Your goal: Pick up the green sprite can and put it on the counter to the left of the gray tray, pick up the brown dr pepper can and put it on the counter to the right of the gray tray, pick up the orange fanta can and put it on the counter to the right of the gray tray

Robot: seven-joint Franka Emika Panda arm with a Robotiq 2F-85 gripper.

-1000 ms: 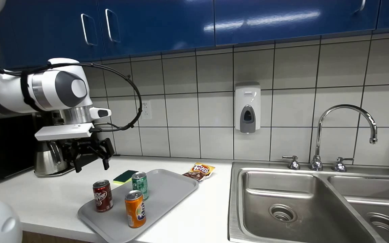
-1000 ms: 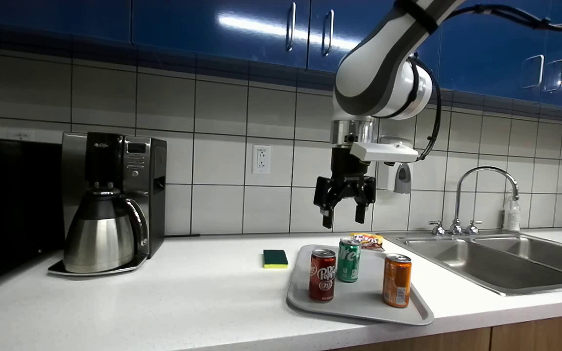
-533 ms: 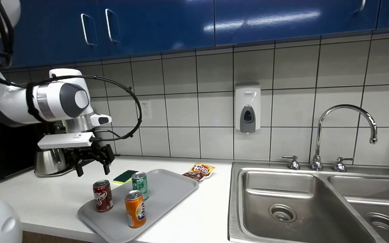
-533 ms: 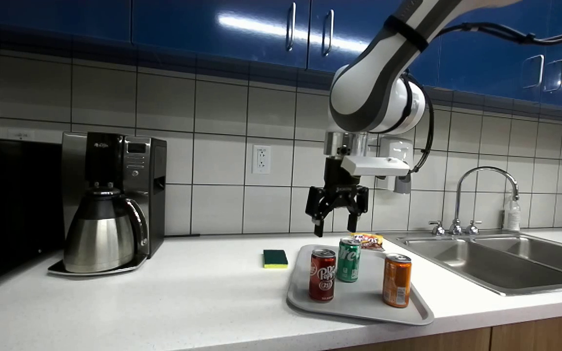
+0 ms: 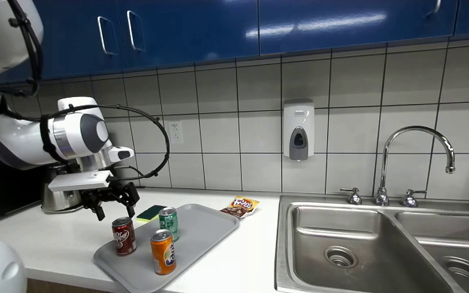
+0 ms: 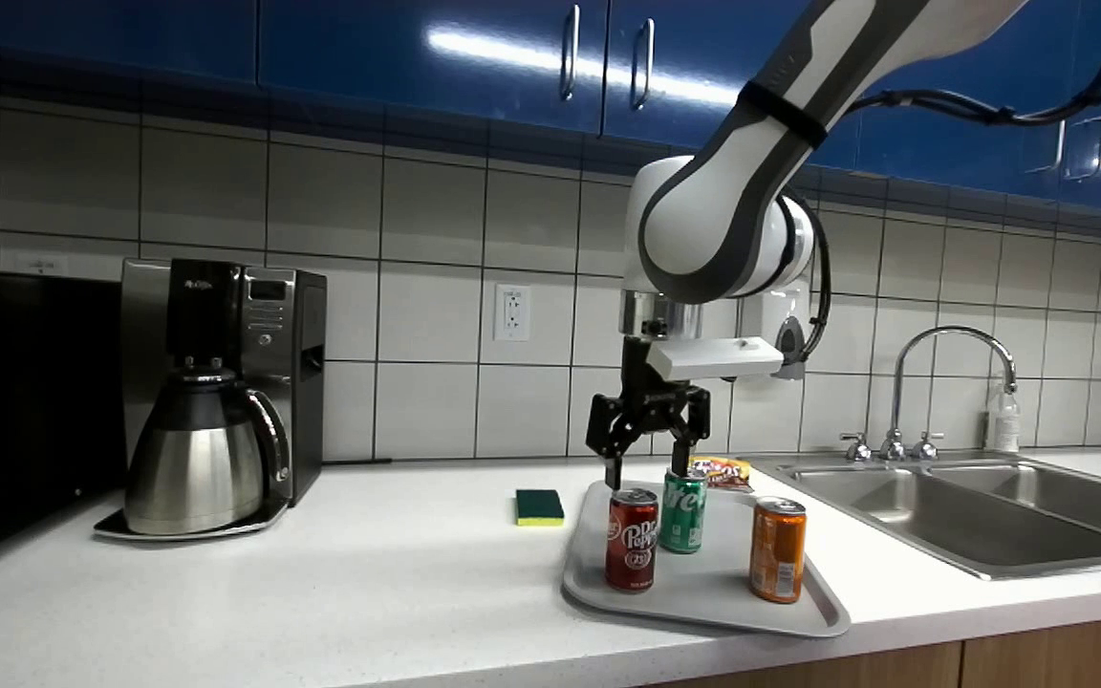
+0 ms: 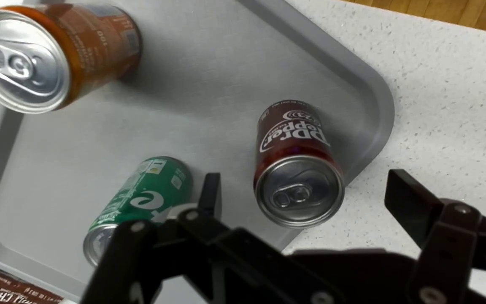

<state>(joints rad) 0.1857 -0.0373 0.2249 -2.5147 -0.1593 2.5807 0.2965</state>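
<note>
- Jaws stand wide apart above the gray tray (image 6: 708,578).
- Dr Pepper can (image 6: 631,545) stands on the tray, near a corner.
- Fanta can (image 6: 778,552) stands on the tray, near its edge.
- Sprite can (image 6: 682,521) stands on the tray.
- Sponge (image 6: 539,505) lies beside the tray.

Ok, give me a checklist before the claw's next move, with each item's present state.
1. The claw open, nothing held: ok.
2. The green sprite can, brown dr pepper can and orange fanta can upright on the gray tray: ok.
3. The green sprite can, first in the task, between the fingers: not ok; the wrist view shows the brown dr pepper can there.
4. The claw clear of the green sprite can: cannot tell; the wrist view shows them overlapping.
</note>
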